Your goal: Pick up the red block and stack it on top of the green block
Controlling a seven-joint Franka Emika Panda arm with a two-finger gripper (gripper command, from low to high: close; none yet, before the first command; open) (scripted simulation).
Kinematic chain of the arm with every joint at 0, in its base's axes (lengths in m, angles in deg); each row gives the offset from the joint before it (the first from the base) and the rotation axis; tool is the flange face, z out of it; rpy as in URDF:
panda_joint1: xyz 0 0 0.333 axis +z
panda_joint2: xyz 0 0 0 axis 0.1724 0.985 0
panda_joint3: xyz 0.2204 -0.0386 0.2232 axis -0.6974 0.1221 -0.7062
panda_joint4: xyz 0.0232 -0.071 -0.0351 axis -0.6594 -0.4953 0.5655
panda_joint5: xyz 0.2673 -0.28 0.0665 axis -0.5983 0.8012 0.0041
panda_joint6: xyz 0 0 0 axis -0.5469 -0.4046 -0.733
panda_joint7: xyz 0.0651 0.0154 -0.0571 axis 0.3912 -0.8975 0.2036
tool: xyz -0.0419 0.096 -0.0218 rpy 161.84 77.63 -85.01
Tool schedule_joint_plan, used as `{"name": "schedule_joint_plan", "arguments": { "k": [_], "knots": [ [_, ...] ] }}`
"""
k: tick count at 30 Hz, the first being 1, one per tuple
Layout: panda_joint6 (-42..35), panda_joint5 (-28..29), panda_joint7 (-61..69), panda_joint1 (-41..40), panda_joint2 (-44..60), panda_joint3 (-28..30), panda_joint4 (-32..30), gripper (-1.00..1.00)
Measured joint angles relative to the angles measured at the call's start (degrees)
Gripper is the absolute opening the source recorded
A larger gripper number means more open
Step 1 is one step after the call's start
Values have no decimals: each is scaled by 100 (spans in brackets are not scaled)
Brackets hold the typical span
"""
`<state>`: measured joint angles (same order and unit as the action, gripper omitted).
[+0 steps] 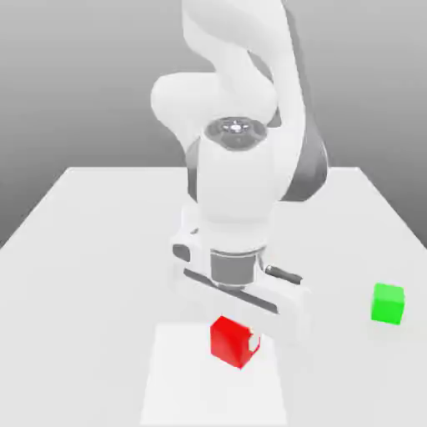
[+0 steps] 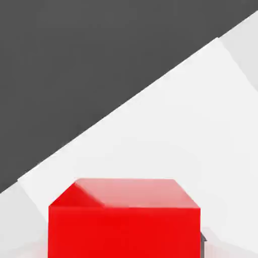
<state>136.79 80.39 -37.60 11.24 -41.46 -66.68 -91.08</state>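
Observation:
The red block (image 1: 229, 340) is near the table's front in the exterior view, directly under the arm's hand. My gripper (image 1: 237, 339) is shut on it. One white fingertip (image 1: 254, 341) presses its side toward the exterior view's right, and the other finger is hidden behind the cube. In the hand view the red block (image 2: 125, 221) looms very close, its top face and one side face showing. The green block (image 1: 388, 303) stands alone on the table, well off toward the exterior view's right of the red block.
The white table (image 1: 83, 250) stretches back behind the arm, its edges visible on both sides. The bulky white arm (image 1: 238, 183) towers over the red block. In the hand view the table edge (image 2: 126, 106) meets a dark background.

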Motion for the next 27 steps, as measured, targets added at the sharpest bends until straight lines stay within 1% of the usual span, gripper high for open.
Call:
{"name": "schedule_joint_plan", "arguments": {
  "k": [6,11,19,27],
  "knots": [
    [-156,-159,-1343,1393,-372,-648,-195,-100],
    [-267,-160,-2521,2442,-610,-1163,-357,-100],
    [-99,-79,-2789,2485,-648,-1204,-361,-100],
    [129,216,-2998,2433,-511,-1218,-341,-100]
  ]
}}
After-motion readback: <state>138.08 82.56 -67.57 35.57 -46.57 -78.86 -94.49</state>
